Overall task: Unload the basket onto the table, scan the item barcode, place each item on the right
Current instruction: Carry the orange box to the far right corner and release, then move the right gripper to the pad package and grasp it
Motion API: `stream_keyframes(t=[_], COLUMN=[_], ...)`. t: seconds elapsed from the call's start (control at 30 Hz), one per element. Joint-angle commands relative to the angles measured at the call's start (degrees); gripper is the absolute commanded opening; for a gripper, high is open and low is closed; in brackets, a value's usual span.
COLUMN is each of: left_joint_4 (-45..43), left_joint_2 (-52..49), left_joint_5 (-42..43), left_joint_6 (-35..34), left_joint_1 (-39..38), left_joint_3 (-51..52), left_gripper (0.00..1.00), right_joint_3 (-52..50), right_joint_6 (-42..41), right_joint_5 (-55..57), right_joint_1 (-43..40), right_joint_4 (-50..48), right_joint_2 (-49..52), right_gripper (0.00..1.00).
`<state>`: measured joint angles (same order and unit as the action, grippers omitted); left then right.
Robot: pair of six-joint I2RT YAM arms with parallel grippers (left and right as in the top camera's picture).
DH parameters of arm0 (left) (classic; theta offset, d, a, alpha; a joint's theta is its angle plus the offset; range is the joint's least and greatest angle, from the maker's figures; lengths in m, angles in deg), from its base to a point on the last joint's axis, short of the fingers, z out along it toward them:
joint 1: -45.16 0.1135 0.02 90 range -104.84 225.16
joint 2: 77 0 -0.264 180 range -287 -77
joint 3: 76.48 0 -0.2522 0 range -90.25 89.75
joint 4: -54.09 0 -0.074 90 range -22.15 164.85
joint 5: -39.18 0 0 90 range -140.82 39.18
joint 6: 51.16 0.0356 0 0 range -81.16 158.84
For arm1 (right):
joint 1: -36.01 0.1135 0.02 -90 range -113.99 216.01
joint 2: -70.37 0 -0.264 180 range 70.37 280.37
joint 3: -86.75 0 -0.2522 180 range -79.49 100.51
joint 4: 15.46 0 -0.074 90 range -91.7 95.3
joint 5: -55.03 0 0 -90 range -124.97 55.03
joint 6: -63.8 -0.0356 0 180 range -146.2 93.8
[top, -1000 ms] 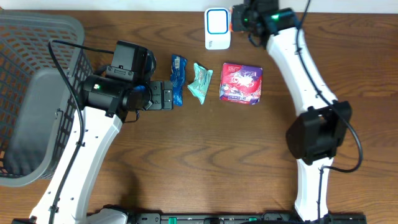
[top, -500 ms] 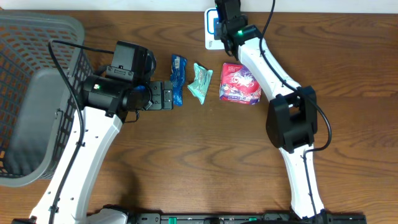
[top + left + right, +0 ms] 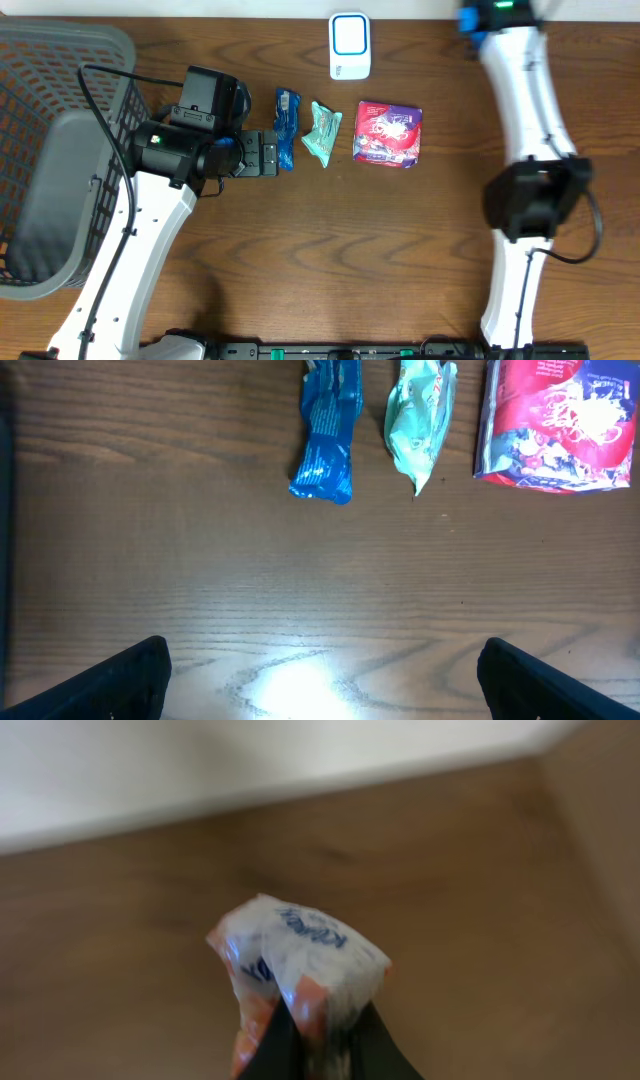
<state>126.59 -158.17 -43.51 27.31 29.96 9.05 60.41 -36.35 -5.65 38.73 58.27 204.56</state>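
A white-and-orange snack packet with blue lettering is pinched in my right gripper, which is shut on its lower end. In the overhead view that gripper is at the table's far edge, right of the white barcode scanner, and the packet does not show. My left gripper rests wide open and holds nothing, just left of a blue packet. In the left wrist view its dark fingertips frame bare wood below the blue packet.
A teal packet and a red-purple packet lie in a row right of the blue one. A grey mesh basket fills the table's left side. A pale wall runs behind the far edge.
My right arm has swung from over the scanner to the right along the far edge, still carrying the packet. The left arm and the three packets have not moved.
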Motion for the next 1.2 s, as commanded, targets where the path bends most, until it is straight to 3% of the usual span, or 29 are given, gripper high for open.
stream_keyframes(t=[0.0, 0.17, 0.4, 0.43, 0.47, 0.53, 0.57, 0.67, 0.87, 1.17], left_joint_4=[0.20, 0.20, 0.20, 0.20, 0.20, 0.20, 0.20, 0.20, 0.20, 0.20], left_joint_2=[-0.09, -0.09, -0.09, -0.09, -0.09, -0.09, -0.09, -0.09, -0.09, -0.09], left_joint_5=[-0.55, -0.55, -0.55, -0.55, -0.55, -0.55, -0.55, -0.55, -0.55, -0.55], left_joint_6=[0.81, 0.79, 0.81, 0.81, 0.81, 0.81, 0.81, 0.81, 0.81, 0.81], left_joint_1=[0.20, 0.20, 0.20, 0.20, 0.20, 0.20, 0.20, 0.20, 0.20, 0.20], left_joint_3=[-0.15, -0.15, -0.15, -0.13, -0.13, -0.15, -0.15, -0.15, -0.15, -0.15], left_gripper=[0.98, 0.98, 0.98, 0.98, 0.98, 0.98, 0.98, 0.98, 0.98, 0.98], right_joint_3=[-0.24, -3.10, -9.31, -10.51, -11.67, -13.46, -14.21, -14.82, -13.94, -13.97], right_joint_6=[2.32, 2.82, 5.73, 5.68, 5.44, 5.51, 5.44, 4.50, 4.70, 4.70], right_joint_5=[3.52, -2.84, -17.22, -17.75, -17.73, -17.44, -16.87, -15.89, -24.24, -65.72], right_joint_1=[-6.10, -14.03, -21.81, -22.53, -23.12, -24.09, -24.46, -25.20, -24.48, -20.57], right_joint_4=[3.96, 2.78, -6.23, -7.63, -8.90, -10.12, -10.29, -9.29, -5.75, 3.96], right_joint_2=[-0.13, -0.04, -0.02, -0.02, -0.02, -0.02, -0.02, -0.04, -2.93, -9.29], right_gripper=[0.01, 0.01, 0.04, 0.14, 0.31, 0.74, 0.85, 0.98, 0.99, 0.98])
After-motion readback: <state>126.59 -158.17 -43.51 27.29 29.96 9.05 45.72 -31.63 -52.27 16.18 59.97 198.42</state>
